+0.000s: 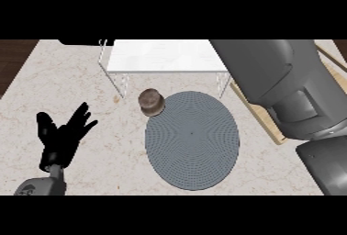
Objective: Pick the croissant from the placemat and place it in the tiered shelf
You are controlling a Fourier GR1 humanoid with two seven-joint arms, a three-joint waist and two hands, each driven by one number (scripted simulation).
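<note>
A brown croissant (151, 102) lies at the far left rim of the round grey placemat (193, 142), half on the mat and half on the counter. Just behind it stands the tiered shelf (166, 57), with a white top and thin wire legs. My left hand (59, 137) rests open at the left, fingers up, well clear of the croissant. My right forearm (284, 87) crosses the right side from the lower edge up to the shelf's right end. Its hand lies beyond the top of the view.
A wooden board (267, 126) lies on the counter at the right, mostly under my right forearm. Something dark (81, 42) shows at the top left beside the shelf. Dark floor (13, 59) borders the pale marble counter at the far left.
</note>
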